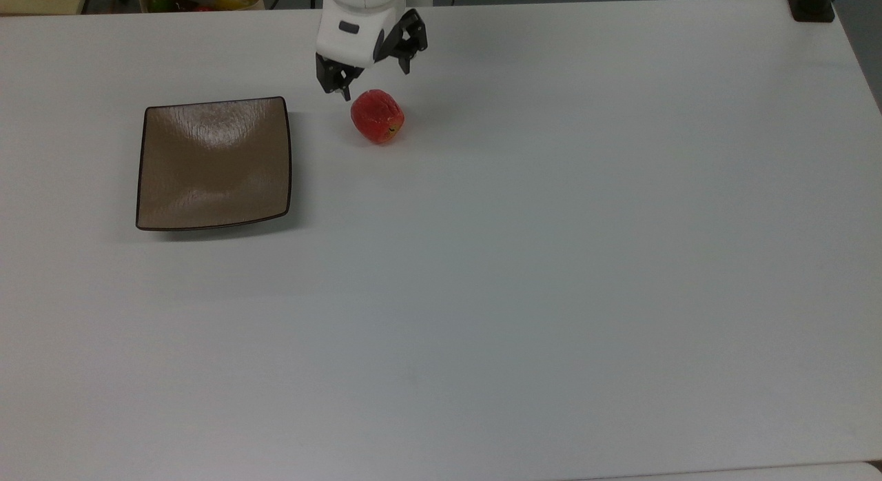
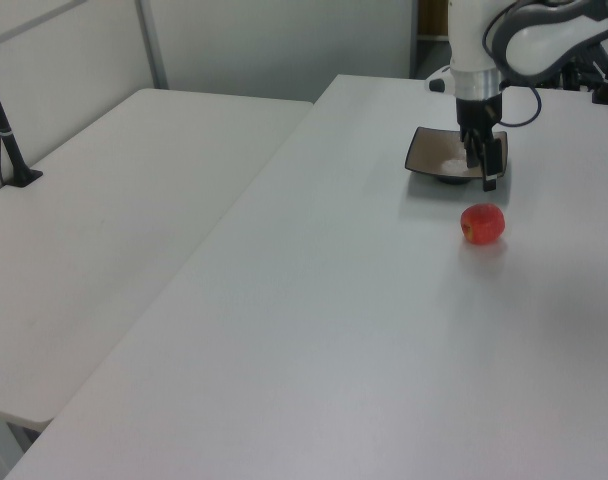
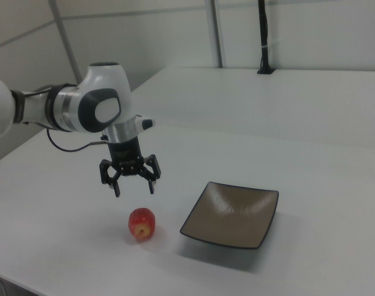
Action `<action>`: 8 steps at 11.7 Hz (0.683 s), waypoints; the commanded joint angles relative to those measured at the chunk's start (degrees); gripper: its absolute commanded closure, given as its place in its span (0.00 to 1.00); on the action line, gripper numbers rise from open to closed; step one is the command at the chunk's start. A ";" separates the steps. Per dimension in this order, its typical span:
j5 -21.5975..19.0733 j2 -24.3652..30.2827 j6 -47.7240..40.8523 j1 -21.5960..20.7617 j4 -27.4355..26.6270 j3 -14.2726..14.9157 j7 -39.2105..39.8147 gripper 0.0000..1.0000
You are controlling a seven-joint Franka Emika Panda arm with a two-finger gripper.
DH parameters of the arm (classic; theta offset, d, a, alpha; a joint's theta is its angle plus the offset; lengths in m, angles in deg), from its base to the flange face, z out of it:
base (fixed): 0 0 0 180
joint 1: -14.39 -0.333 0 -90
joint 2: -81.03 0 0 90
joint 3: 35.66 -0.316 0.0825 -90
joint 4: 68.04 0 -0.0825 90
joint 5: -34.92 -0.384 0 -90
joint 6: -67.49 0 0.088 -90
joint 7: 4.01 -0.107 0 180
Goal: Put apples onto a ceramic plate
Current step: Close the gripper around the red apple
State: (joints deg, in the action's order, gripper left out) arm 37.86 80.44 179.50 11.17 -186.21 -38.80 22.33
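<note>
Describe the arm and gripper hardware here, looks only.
The arm is a glossy white shell with rounded joints and dark grey to black inserts at the joints. A silver ring sits at the wrist, and a thin black cable loops beside it. The gripper is black, with an open linkage frame and two slim black fingers. No readable markings on it.

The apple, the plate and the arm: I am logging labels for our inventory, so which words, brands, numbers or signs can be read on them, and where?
None can be read.
The apple carries no sticker or mark.
The ceramic plate shows bare glossy brown, no lettering.
The claw and the white arm show no legible logo or number.
The table is plain white, unmarked.
</note>
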 commanded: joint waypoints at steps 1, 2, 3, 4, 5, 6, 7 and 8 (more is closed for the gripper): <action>3.56 -3.08 4.87 -0.56 -2.15 -0.11 1.87 0.00; 4.43 -3.79 5.23 -1.00 -2.15 -0.11 1.87 0.00; 4.96 -4.49 5.24 -1.01 -2.41 -0.11 1.87 0.00; 5.41 -4.85 5.32 -1.09 -2.68 -0.20 1.87 0.00; 5.58 -4.94 5.32 -1.53 -2.94 -0.20 1.87 0.00; 5.67 -5.20 5.32 -1.62 -3.46 -0.29 1.87 0.00; 5.76 -5.29 5.32 -1.80 -3.90 -0.29 1.87 0.00; 7.15 -5.47 5.32 -1.80 -4.34 -0.46 1.87 0.11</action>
State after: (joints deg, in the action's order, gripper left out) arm 42.77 74.52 183.48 9.93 -188.53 -39.15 23.39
